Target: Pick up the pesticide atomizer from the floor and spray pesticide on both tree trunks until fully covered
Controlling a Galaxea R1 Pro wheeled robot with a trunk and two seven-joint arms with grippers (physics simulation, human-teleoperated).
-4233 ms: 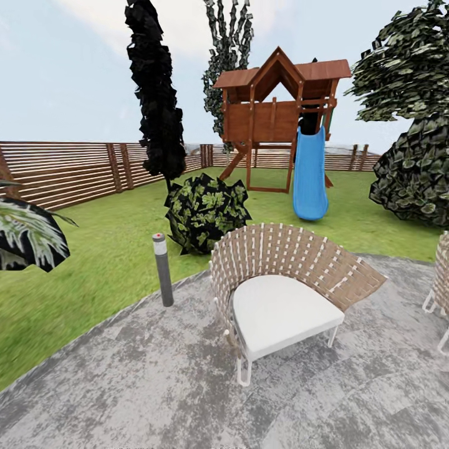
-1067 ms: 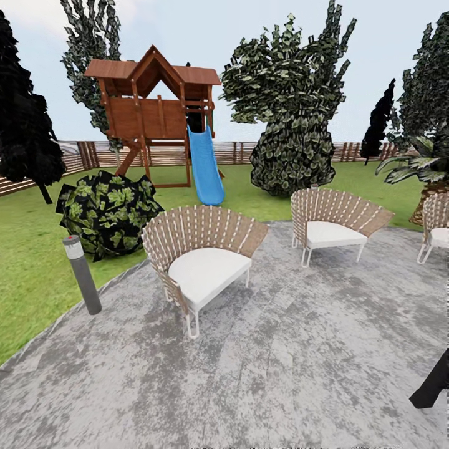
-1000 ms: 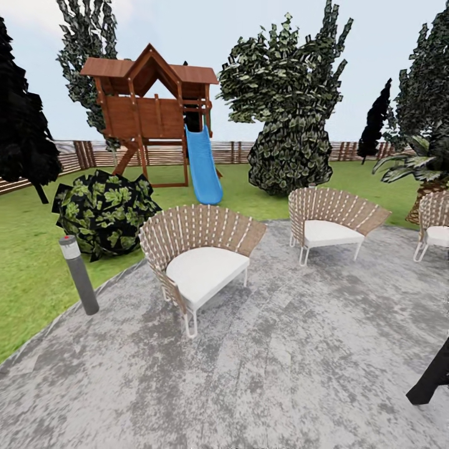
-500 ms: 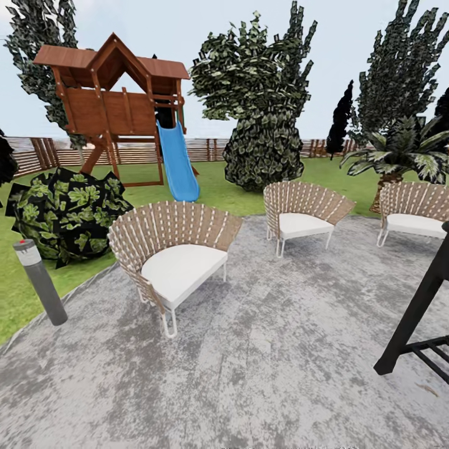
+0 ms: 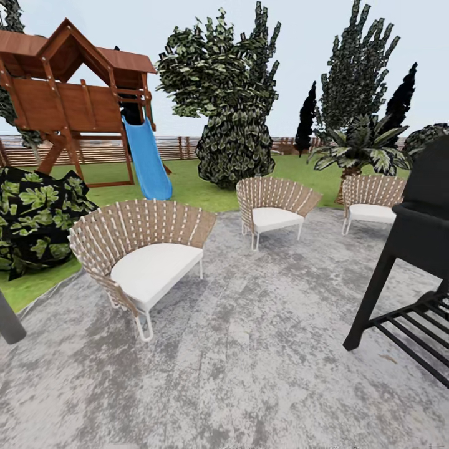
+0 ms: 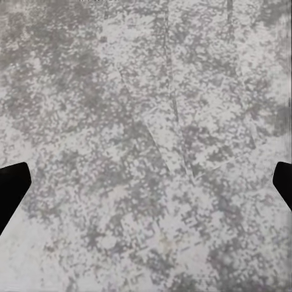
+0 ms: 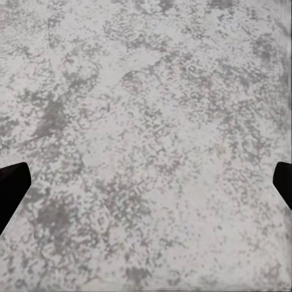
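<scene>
On grey patio (image 5: 262, 349): three wicker chairs, nearest (image 5: 140, 252); black grill (image 5: 415, 249) cut off right. Lawn (image 5: 193, 187) beyond. Left gripper (image 6: 146, 185) and right gripper (image 7: 146, 185): fingertips spread wide, empty.

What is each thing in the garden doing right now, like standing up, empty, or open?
Nearest chair: upright on the paving, seat empty.
Middle chair: upright, seat empty.
Far chair: upright, seat empty.
Slide: leaning from the playhouse down to the grass, nobody on it.
Black grill: standing on the paving, lower rack bare.
Left gripper: open, fingers wide apart over bare paving.
Right gripper: open, holding nothing.
</scene>
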